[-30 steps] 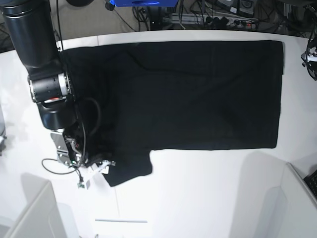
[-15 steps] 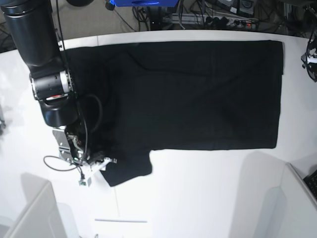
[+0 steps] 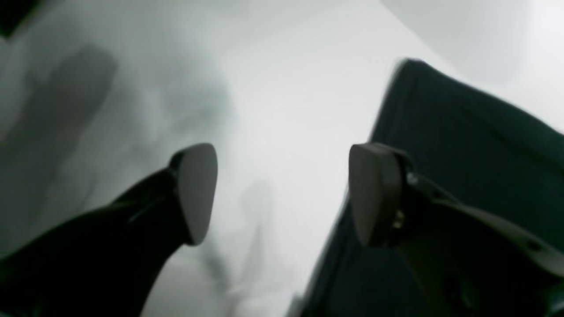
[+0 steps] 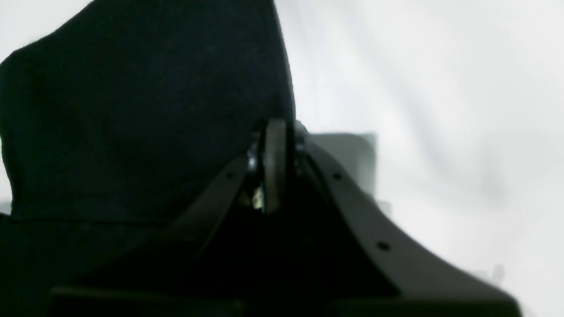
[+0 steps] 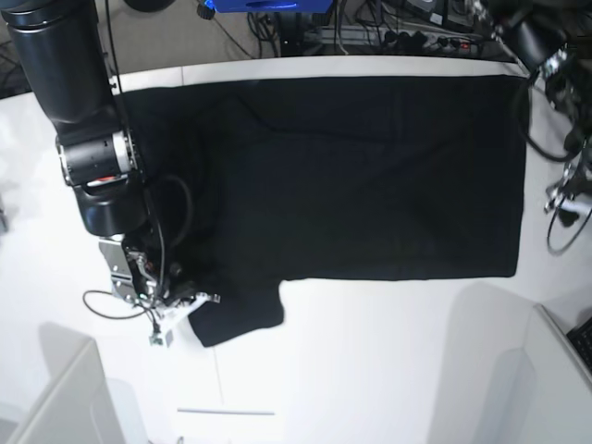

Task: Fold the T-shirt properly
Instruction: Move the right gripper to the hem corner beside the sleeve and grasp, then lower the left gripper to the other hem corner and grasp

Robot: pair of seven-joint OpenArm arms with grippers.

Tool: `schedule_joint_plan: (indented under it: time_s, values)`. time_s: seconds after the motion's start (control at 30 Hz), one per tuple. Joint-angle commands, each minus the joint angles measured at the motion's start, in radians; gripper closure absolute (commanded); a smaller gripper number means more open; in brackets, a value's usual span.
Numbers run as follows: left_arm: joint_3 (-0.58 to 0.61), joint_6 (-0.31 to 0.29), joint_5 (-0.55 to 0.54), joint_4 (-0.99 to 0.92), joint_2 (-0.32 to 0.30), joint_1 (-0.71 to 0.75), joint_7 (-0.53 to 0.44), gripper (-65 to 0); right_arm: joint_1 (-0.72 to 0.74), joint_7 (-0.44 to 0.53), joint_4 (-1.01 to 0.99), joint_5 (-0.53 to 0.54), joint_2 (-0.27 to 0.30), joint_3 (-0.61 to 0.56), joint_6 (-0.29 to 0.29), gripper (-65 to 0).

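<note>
The black T-shirt (image 5: 370,176) lies spread flat, plain side up, on the white table (image 5: 370,361). One sleeve (image 5: 240,314) sticks out toward the front left. My right gripper (image 5: 190,302) is at that sleeve's left edge. In the right wrist view its jaws are pressed together (image 4: 274,164) on the edge of the black sleeve (image 4: 145,114). My left gripper (image 5: 564,197) hovers at the shirt's right hem. In the left wrist view it is open (image 3: 284,193), with one finger (image 3: 374,193) over the cloth's edge (image 3: 467,149) and the other (image 3: 196,193) over bare table.
White box walls stand at the front left (image 5: 65,398) and front right (image 5: 555,370). Cables and power strips (image 5: 407,28) lie behind the table's far edge. My right arm's thick black body (image 5: 69,83) covers the shirt's far-left part.
My left arm has come into the base view from the far right and now reaches down by the shirt's right hem. My right gripper has closed at the sleeve.
</note>
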Motion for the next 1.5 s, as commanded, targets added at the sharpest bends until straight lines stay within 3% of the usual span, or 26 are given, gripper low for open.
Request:
schedule_joint_plan:
  time_s: [0.0, 0.17, 0.33, 0.57, 0.8, 1.3, 1.37, 1.47]
  values:
    - [0.009, -0.003, 0.012, -0.017, -0.021, -0.046, -0.021, -45.1, 0.032, 0.005, 0.013, 0.002, 0.005, 0.002, -0.003, 0.0]
    - [0.079, -0.004, 0.030, -0.216, -0.036, -0.214, -0.042, -45.3, 0.032, 0.005, 0.013, 0.002, 0.005, 0.002, -0.003, 0.0]
    - [0.211, 0.003, 0.030, -0.513, -0.077, -0.340, -0.219, -45.9, 0.035, 0.005, 0.013, 0.002, 0.005, 0.002, -0.003, 0.0]
    - [0.305, 0.003, 0.030, -0.813, -0.104, -0.458, -0.384, -45.7, 0.035, 0.005, 0.013, 0.002, 0.008, 0.002, -0.003, 0.0]
    - [0.401, 0.003, 0.030, -0.928, -0.102, -0.501, -0.458, -45.7, 0.032, 0.005, 0.013, 0.002, 0.008, 0.002, -0.003, 0.0]
    - [0.414, 0.003, 0.030, -1.016, -0.074, -0.510, -0.527, -44.6, 0.031, 0.005, 0.013, 0.002, 0.009, 0.002, -0.003, 0.0]
    - [0.414, 0.003, 0.030, -1.017, -0.071, -0.508, -0.527, -41.3, 0.031, 0.005, 0.013, 0.002, 0.009, 0.002, -0.003, 0.0]
    - [0.414, 0.003, 0.030, -1.019, -0.070, -0.508, -0.522, -26.3, 0.031, 0.005, 0.013, 0.002, 0.009, 0.002, -0.003, 0.0]
